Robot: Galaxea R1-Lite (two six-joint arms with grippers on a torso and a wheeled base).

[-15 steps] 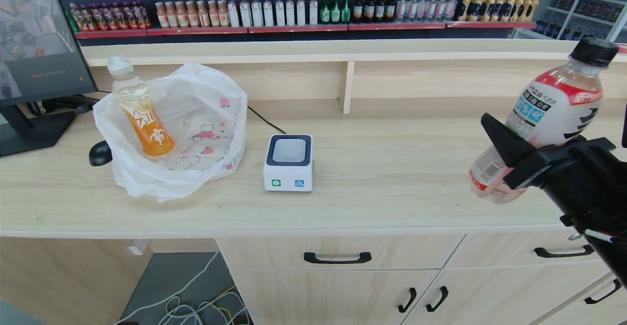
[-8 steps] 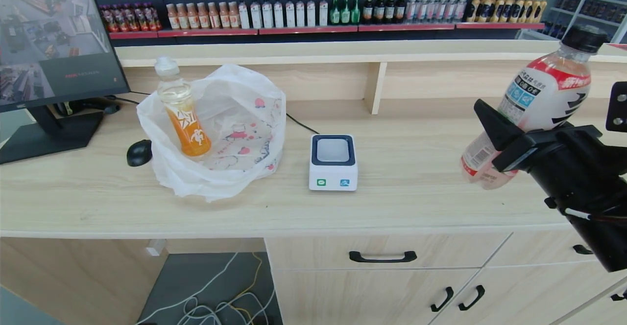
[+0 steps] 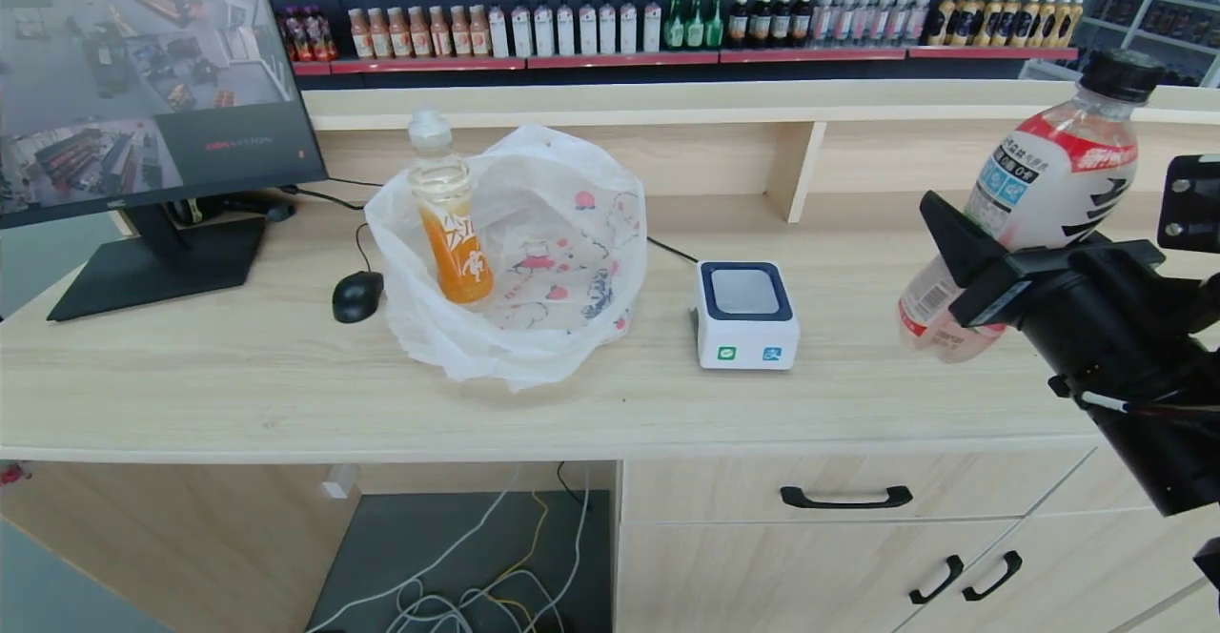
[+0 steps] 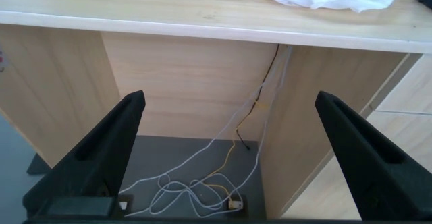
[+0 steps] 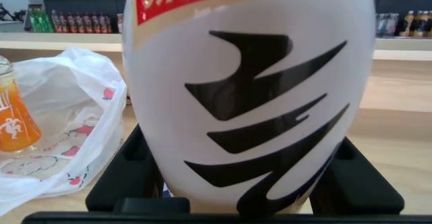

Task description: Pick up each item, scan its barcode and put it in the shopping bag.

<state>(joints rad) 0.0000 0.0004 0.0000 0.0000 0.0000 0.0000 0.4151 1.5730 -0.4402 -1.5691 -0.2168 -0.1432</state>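
Observation:
My right gripper (image 3: 1034, 266) is shut on a white drink bottle (image 3: 1039, 204) with a black cap and a red and black label, held tilted above the counter's right end. Up close the bottle's label (image 5: 250, 96) sits between the black fingers. The white scanner (image 3: 745, 315) stands on the counter left of the held bottle. Further left, a white plastic shopping bag (image 3: 534, 261) lies open with an orange drink bottle (image 3: 450, 218) standing in it. The bag (image 5: 61, 136) and orange bottle (image 5: 15, 116) also show behind the held bottle. My left gripper (image 4: 233, 150) hangs open in front of the counter's front edge.
A monitor (image 3: 143, 90) on a black stand and a black mouse (image 3: 357, 296) sit at the counter's left. A raised wooden ledge (image 3: 724, 99) runs along the back, with shelves of bottles behind. Drawers (image 3: 846, 497) and loose cables (image 3: 477, 576) lie under the counter.
The head camera has swung left, so the whole scene slid right in the picture. The right gripper still holds the white bottle at the same height; bag, scanner and orange bottle kept their places.

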